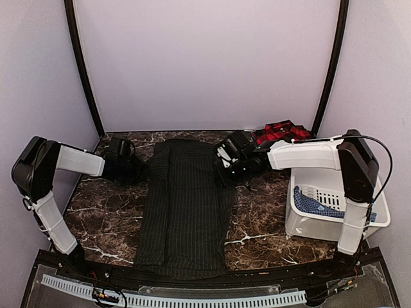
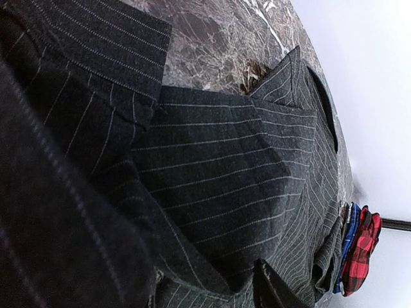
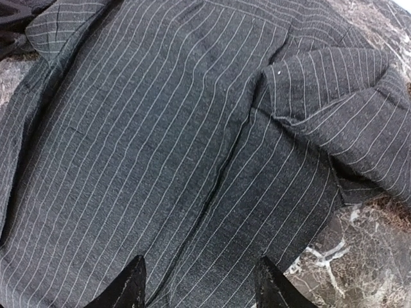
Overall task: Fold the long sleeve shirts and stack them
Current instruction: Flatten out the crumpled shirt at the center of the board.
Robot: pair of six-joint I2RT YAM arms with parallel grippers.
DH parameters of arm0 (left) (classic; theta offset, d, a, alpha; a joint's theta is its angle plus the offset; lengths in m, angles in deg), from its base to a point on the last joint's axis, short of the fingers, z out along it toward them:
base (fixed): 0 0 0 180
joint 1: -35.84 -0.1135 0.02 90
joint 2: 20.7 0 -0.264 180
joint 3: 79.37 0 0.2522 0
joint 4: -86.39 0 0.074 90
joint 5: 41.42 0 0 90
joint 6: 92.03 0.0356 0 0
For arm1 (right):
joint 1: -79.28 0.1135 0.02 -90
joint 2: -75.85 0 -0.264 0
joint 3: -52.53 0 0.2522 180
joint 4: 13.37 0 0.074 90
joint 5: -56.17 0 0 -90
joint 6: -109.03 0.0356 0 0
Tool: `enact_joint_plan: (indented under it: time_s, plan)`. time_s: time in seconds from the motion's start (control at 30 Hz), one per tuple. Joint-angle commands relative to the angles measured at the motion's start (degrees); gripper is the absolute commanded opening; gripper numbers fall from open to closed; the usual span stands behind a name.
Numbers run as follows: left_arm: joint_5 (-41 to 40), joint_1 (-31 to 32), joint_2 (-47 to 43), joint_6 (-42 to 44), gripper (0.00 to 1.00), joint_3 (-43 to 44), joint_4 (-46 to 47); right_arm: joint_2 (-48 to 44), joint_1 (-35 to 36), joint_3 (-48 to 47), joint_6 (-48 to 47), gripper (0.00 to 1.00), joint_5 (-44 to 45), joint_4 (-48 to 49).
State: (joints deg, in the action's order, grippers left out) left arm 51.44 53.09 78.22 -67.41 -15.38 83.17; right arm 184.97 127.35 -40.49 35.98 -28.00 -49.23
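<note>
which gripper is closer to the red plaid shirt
Right. The right gripper is close beside the red plaid shirt, over the pinstriped shirt at its right edge. The left gripper is at that shirt's opposite edge, much farther away.

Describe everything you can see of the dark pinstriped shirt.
The pinstriped shirt is dark charcoal cloth with fine pale stripes, lying flat on the marble table, folded into a long narrow strip from far side to near edge. A sleeve is turned in over it. The right gripper is open above its far end; the left gripper is at its far left corner.
</note>
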Motion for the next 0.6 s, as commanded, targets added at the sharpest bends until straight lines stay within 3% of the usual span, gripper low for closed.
enact_joint_plan:
  time_s: [0.0,0.2,0.3,0.43,0.57]
  plan:
    - [-2.2,0.0,2.4,-0.2,0.49,2.8,-1.4,1.0,0.5,1.8,1.0,0.54,-0.6,2.7]
    - [-4.0,0.0,5.1,0.1,0.37,4.5,-1.7,1.3,0.5,3.9,1.1,0.54,-1.1,3.1]
    - [-4.3,0.0,5.0,0.6,0.18,4.8,-1.8,1.1,0.5,5.2,1.2,0.54,-1.2,3.7]
    - [-5.9,-0.6,4.3,2.8,0.01,6.2,-3.8,1.1,0.5,6.5,1.2,0.54,-1.3,4.1]
    - [-8.2,-2.2,2.7,6.5,0.0,8.4,-6.5,1.4,0.5,7.4,1.0,0.54,-1.4,4.2]
